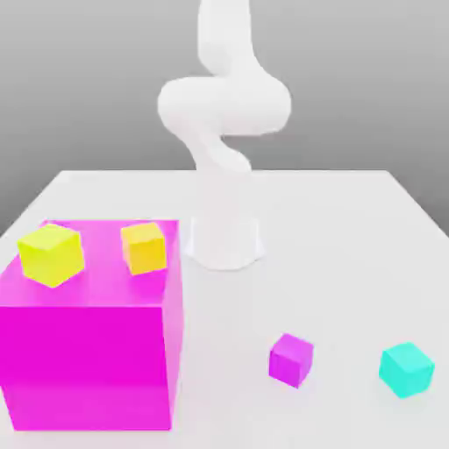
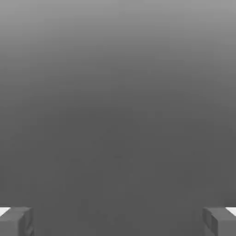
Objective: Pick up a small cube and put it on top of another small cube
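While the gripper (image 2: 118, 222) stands spread and empty, the yellow cube (image 1: 52, 255) and orange cube (image 1: 144, 248) rest apart on the magenta block (image 1: 88, 364), purple (image 1: 291, 359) and cyan cubes (image 1: 406, 369) on the table (image 1: 342, 263).

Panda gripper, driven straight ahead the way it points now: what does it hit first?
Nothing that I can make out: between the open gripper's fingertips the hand view shows just a plain grey expanse, no cube or box. The way looks free, though that grey gives no depth.
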`<state>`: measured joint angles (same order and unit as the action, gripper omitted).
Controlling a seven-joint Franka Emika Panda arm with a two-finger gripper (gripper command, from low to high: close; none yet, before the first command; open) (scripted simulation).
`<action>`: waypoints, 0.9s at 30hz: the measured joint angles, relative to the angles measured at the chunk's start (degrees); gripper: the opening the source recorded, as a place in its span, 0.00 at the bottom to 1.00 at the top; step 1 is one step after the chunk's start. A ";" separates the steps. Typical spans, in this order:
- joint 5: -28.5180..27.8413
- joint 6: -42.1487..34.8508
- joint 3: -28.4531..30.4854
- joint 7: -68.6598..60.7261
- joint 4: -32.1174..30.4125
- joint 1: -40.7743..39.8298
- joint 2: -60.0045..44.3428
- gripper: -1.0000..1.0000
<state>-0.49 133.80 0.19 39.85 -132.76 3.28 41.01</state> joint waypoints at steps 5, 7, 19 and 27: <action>-0.72 4.15 0.44 -12.48 -2.01 6.60 -9.89 0.50; -0.98 5.74 0.71 -17.33 -2.78 9.22 -13.72 0.50; -0.16 15.41 -1.99 -48.10 -7.45 21.02 -36.68 0.50; -2.56 21.83 -6.19 -66.40 -10.52 25.41 -52.06 0.50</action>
<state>-3.05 155.63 -6.00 -26.55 -143.28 28.68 -11.05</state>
